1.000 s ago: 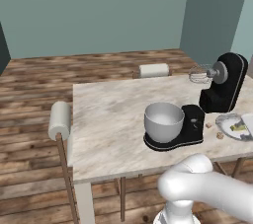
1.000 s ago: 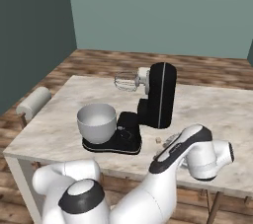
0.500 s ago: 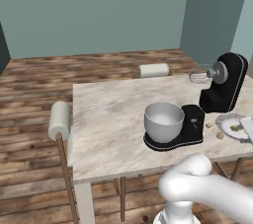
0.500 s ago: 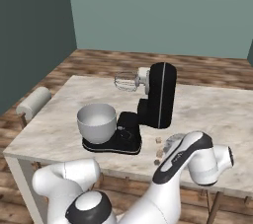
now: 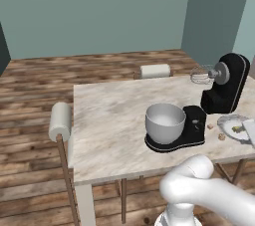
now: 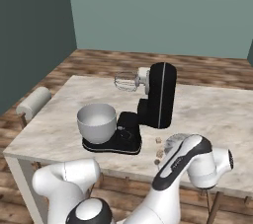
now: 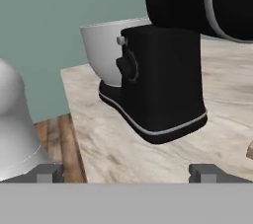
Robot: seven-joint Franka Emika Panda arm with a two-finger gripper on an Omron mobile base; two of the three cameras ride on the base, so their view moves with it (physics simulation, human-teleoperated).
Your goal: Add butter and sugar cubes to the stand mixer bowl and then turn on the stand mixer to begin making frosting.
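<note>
The glossy black stand mixer (image 5: 225, 84) (image 6: 160, 94) stands on the marble table, head tilted up, its wire whisk (image 6: 126, 81) over the base. The silver stand mixer bowl (image 5: 165, 120) (image 6: 97, 122) sits on the mixer's flat base. Small brown sugar cubes (image 5: 221, 137) (image 6: 158, 140) lie beside the base. A pale yellowish piece, the butter (image 5: 238, 129), rests on a shallow plate (image 5: 230, 121). My gripper (image 7: 127, 173) is open, low at the table's near edge. It faces the mixer's column (image 7: 163, 80), with the bowl (image 7: 106, 50) behind it. Nothing sits between the fingertips (image 7: 49, 172).
Two chairs with pale cushioned backs stand at the table, one on the far side (image 5: 155, 70) and one at the left end (image 5: 61, 120). Bare marble (image 5: 109, 115) stretches left of the bowl. My white forearm (image 6: 185, 161) covers part of the plate.
My forearm has sunk a little toward the table's near edge in the right base view. The mixer, bowl, cubes and plate have not moved.
</note>
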